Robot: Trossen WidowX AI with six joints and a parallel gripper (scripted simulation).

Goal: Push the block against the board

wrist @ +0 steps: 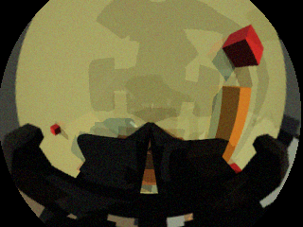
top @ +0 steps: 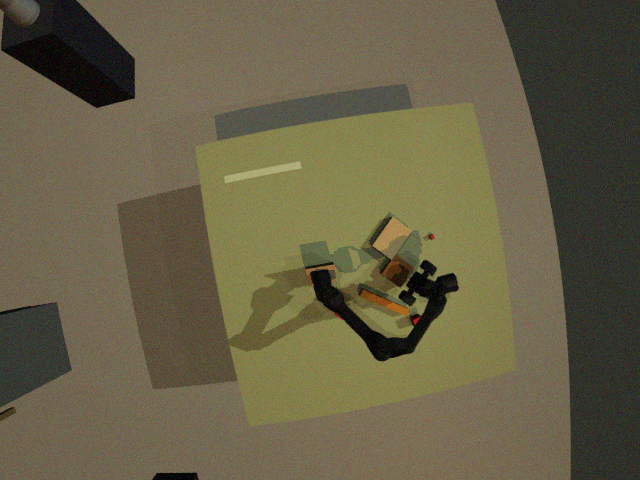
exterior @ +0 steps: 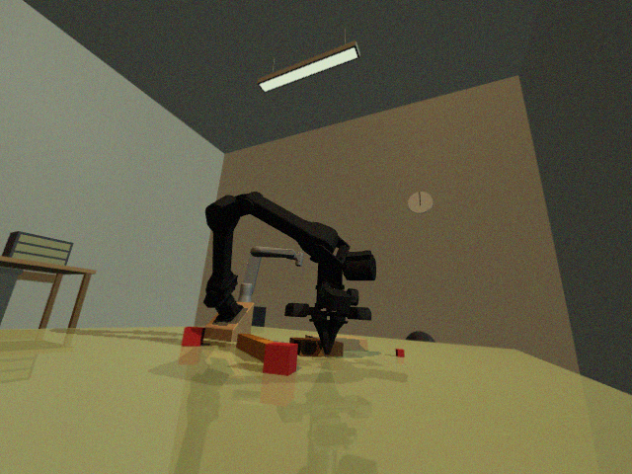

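Observation:
The brown square block (top: pixel 397 271) (exterior: pixel 306 347) lies flat, partly in shadow, at the lower corner of the light tan board (top: pixel 391 237) (exterior: pixel 359 343). From above, their near corners look close together; whether they touch, and how their edges line up, I cannot tell. My gripper (top: pixel 412 283) (exterior: pixel 327 351) (wrist: pixel 150 125) is shut and empty, pointing down. Its tips are low, in front of the block in the exterior view and on its lower right side from above. Contact with the block is unclear. The fingers hide most of the block and board in the wrist view.
An orange bar (top: pixel 383 301) (exterior: pixel 252 346) (wrist: pixel 232 113) lies just below the block from above. A red cube (top: pixel 416 319) (exterior: pixel 279 358) (wrist: pixel 248 44) lies near its end. A tiny red cube (top: pixel 431 236) (exterior: pixel 399 353) (wrist: pixel 56 129) lies right of the board.

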